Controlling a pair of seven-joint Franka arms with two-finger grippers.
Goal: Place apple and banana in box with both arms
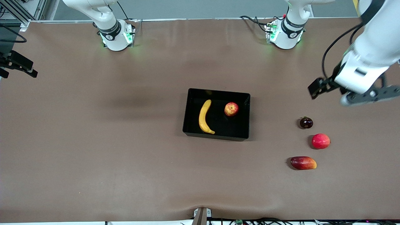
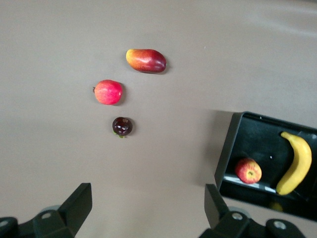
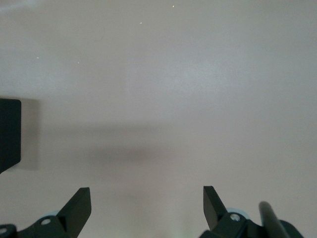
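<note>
Already both fruits sit in the box [image 1: 216, 93], mid-table: banana [image 1: 204, 117] toward the right arm's end, apple [image 1: 231, 109] toward the left arm's end, apart from each other.

Left gripper [image 1: 353, 90] is up in the air over bare table at the left arm's end; its wrist view shows the fingers [image 2: 77, 201] spread wide, nothing between them. That view also catches the box corner with apple [image 2: 248, 170] and banana [image 2: 295, 162] inside, plus three loose fruits the right wrist view misses: mango [image 2: 146, 60], red fruit [image 2: 108, 92], dark fruit [image 2: 122, 126].

On the front view those three lie on the table toward the left arm's end (dark fruit [image 1: 306, 122] farthest from the camera, red fruit [image 1: 320, 141] between, mango [image 1: 303, 162] nearest).

Right gripper [image 1: 18, 65] is at the right arm's end, by the view's edge. Its wrist view shows fingers [image 3: 77, 206] apart and empty over bare table, only a black box edge [image 3: 10, 131] showing, no fruit.
</note>
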